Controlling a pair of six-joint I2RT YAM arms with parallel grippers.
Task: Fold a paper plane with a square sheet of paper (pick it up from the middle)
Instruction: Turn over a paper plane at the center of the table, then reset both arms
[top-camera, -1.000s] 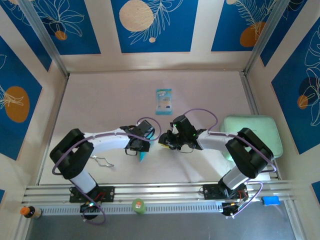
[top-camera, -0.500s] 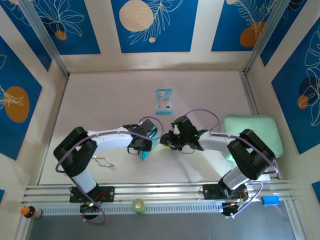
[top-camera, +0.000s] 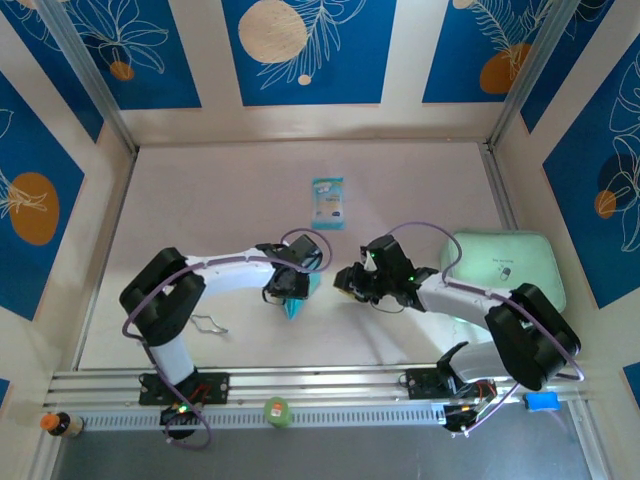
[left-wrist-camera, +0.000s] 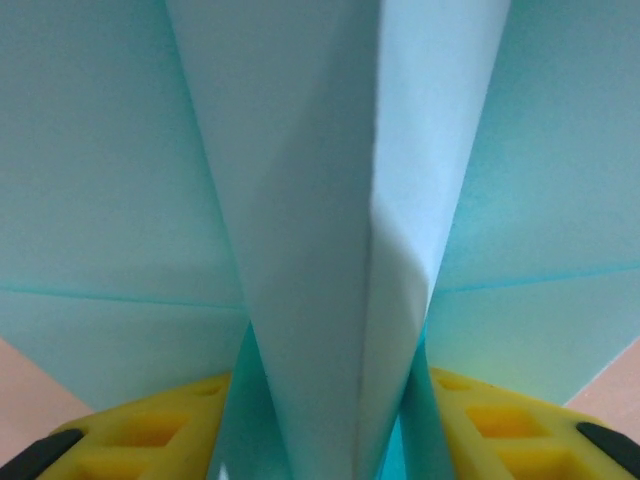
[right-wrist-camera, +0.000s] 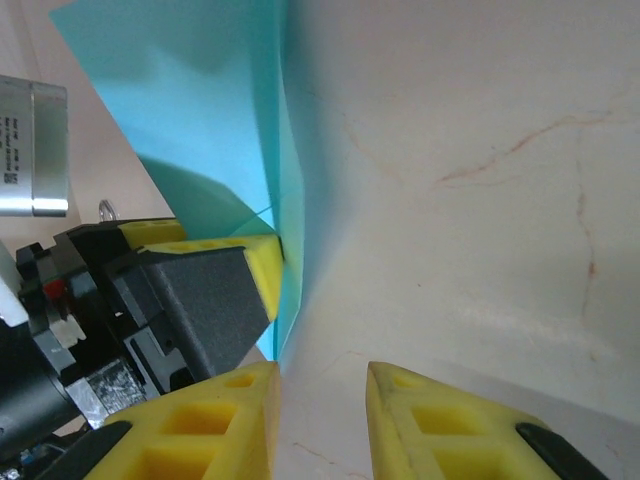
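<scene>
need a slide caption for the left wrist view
Creased light-blue paper plane, its centre ridge standing between the two yellow fingers of the left claw.

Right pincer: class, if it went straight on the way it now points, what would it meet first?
Probably the folded light-blue paper standing at the left pincer, though depth is unclear.

The pale table (top-camera: 200, 200) is carrying a packet (top-camera: 327, 202), lying toward the back middle. A green pad (top-camera: 510, 255) is lying at its right edge and a wire piece (top-camera: 205, 322) near the front left. The plane (top-camera: 295, 308) is sitting front of centre.
</scene>
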